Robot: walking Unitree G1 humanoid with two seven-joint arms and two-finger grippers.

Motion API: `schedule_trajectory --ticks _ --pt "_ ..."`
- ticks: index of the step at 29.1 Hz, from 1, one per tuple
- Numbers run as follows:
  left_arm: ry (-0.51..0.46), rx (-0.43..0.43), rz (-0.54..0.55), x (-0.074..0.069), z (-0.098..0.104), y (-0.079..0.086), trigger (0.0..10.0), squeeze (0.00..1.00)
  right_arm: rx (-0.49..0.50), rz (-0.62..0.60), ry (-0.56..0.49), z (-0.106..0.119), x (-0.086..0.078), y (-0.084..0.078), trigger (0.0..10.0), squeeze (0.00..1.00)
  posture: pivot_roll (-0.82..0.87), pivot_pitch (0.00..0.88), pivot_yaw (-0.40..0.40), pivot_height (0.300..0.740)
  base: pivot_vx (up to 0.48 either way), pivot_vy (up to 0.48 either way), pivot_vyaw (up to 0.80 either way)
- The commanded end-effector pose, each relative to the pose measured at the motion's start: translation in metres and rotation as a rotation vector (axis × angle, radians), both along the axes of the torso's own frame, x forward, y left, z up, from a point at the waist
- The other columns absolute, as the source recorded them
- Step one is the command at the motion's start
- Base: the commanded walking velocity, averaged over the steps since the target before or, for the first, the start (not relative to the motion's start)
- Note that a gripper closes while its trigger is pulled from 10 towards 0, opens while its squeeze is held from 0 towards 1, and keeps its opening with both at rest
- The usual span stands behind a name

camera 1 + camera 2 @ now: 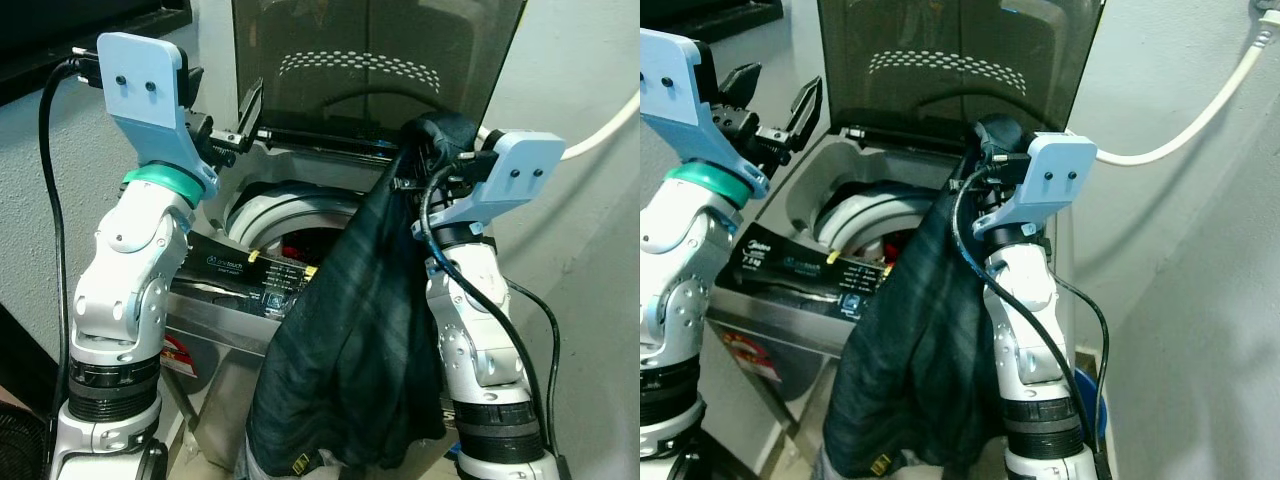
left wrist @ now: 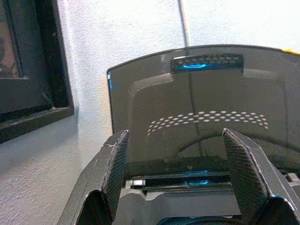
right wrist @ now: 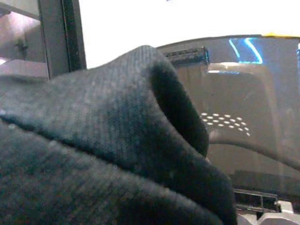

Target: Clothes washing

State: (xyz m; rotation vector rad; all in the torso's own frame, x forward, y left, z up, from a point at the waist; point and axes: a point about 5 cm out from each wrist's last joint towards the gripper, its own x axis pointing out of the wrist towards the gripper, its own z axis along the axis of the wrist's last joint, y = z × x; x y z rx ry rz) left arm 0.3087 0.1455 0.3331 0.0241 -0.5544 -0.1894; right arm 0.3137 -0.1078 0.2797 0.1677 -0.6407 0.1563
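Observation:
A top-loading washing machine stands before me with its smoked lid raised upright. Its round tub opening shows something red inside. My right gripper is shut on a dark garment, held at the machine's right rear corner; the cloth covers its fingers and hangs down over the front of the machine. In the right wrist view the dark knit fabric lies close to the lens. Raised by the lid's left edge, my left gripper stands open with nothing between its fingers.
A white hose runs along the wall on the right. A dark frame juts from the wall on the left. Black cables hang from both arms. Something blue sits on the floor beside the machine.

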Motion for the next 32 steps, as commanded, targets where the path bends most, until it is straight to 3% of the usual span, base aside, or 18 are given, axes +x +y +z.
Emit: schedule_trajectory --ticks 1,4,21,32 --pt "0.013 0.008 -0.005 0.0018 -0.002 -0.0015 10.0 0.0 0.004 -0.008 -0.003 -0.0008 -0.0001 -0.0013 10.0 0.0 0.12 0.0 0.021 0.74 0.0 -0.42 0.0" --pt "0.019 -0.012 -0.011 0.0018 -0.0021 -0.0008 10.0 0.0 0.004 -0.009 -0.002 -0.001 -0.0003 -0.0014 10.0 0.0 0.12 0.0 0.022 0.74 0.0 -0.104 0.0" --pt "0.027 -0.039 -0.023 0.0009 -0.0029 0.0 10.0 0.0 0.003 -0.008 0.004 -0.003 -0.0002 -0.0012 10.0 0.0 0.13 0.0 0.021 0.74 0.0 0.474 0.0" --pt "0.051 -0.031 -0.025 0.0024 -0.0063 -0.0007 10.0 0.0 -0.001 -0.012 0.007 -0.0041 -0.0005 -0.0013 10.0 0.0 0.12 0.0 0.023 0.74 0.0 0.0 0.0"
